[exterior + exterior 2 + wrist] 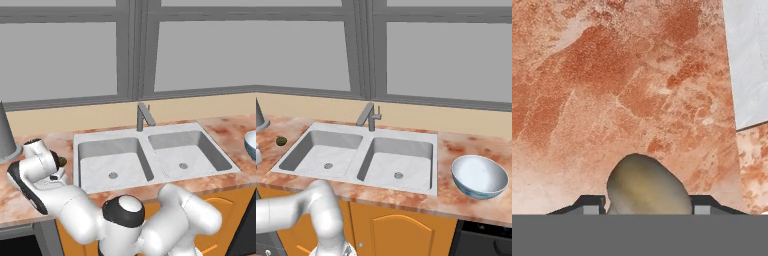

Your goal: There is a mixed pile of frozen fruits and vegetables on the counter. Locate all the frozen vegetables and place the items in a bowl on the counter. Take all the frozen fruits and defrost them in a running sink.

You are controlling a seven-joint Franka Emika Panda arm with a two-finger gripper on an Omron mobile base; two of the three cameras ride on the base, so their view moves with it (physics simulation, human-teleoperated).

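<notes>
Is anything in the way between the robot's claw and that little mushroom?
No. The mushroom sits right between the gripper fingertips, above the counter, with nothing visible between them.

The reddish-pink marbled counter runs across the middle of both base views, over orange cabinet doors. Set into it is a grey double-basin sink. At the right of the right base view a pale bowl rests on it. A dark olive ball lies at the left edge, and a grey tapered pot stands at the left of the left base view. In the hand view, a pale mushroom sits on the stone at bottom centre.
</notes>
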